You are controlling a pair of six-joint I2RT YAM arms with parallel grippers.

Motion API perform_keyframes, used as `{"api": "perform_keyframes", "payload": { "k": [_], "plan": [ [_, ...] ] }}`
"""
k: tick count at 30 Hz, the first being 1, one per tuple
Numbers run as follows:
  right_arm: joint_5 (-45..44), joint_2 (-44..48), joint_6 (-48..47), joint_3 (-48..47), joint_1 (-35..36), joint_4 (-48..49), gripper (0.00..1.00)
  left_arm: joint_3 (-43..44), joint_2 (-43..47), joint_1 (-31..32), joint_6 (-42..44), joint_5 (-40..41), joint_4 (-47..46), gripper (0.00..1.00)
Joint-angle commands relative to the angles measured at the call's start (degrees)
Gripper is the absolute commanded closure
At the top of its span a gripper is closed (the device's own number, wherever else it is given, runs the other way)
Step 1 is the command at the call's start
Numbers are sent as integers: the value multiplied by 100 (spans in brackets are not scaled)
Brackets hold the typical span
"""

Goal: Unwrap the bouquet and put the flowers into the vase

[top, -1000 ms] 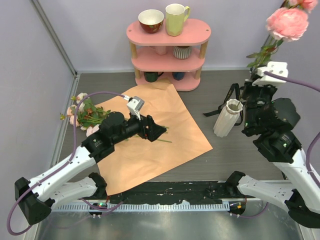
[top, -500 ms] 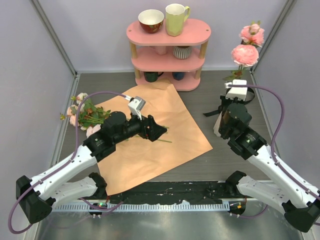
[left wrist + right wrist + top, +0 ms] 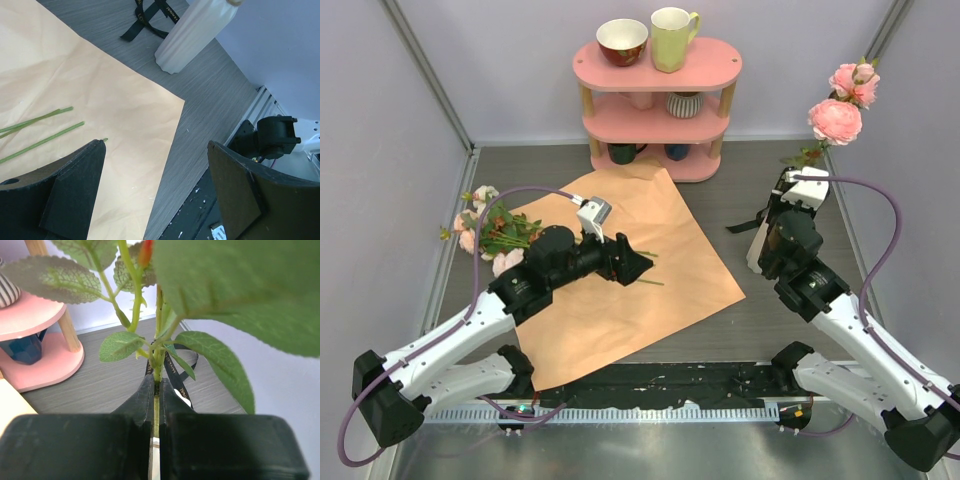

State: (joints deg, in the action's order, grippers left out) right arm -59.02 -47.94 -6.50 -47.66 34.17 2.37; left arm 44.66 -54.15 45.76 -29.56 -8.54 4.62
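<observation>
Flowers (image 3: 492, 232) lie at nine o'clock of the paper (image 3: 660, 250). Right gripper (image 3: 155, 390) pinches a rose stem (image 3: 158, 371), its blooms (image 3: 835, 120) at one o'clock of the vase (image 3: 192, 32). Left gripper (image 3: 156, 145) hangs spread over the paper.

You see the white ribbed vase (image 3: 192, 32) standing upright, its wider base down. In it, a leafy stem with two pink roses (image 3: 837, 112) stands upright, its green stalk pinched in the right gripper (image 3: 155, 395). Left of the vase, the tan-orange wrapping paper (image 3: 650, 260) lies spread flat. The other flowers (image 3: 490, 232) lie heaped well to the vase's left, their thin stem ends (image 3: 45, 135) reaching onto the paper. The black ribbon (image 3: 150, 20) lies loose just beside the vase.
</observation>
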Motion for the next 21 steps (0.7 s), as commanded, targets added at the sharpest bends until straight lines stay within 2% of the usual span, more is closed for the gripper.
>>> {"api": "perform_keyframes", "payload": {
  "k": [1, 6, 9, 13, 15, 17, 21],
  "plan": [
    [-74, -31, 351, 108, -104, 352, 99, 7, 71, 21, 38, 71, -164, 13],
    [-179, -57, 387, 204, -139, 396, 99, 25, 45, 30, 56, 80, -111, 12],
    [-188, -22, 395, 205, -148, 396, 95, 25, 89, 30, 73, 124, -85, 11],
    [-136, 39, 387, 134, -139, 343, 78, 25, 150, 21, 117, 186, -40, 11],
    [-118, 48, 413, 64, -139, 230, 75, 16, 168, 21, 126, 238, -14, 10],
    [-92, 57, 474, -50, -139, 89, 64, 16, 159, 12, 126, 247, -5, 10],
    [22, 110, 632, -200, -148, -359, 56, -2, 142, 12, 117, 300, 12, 10]
  ]
}}
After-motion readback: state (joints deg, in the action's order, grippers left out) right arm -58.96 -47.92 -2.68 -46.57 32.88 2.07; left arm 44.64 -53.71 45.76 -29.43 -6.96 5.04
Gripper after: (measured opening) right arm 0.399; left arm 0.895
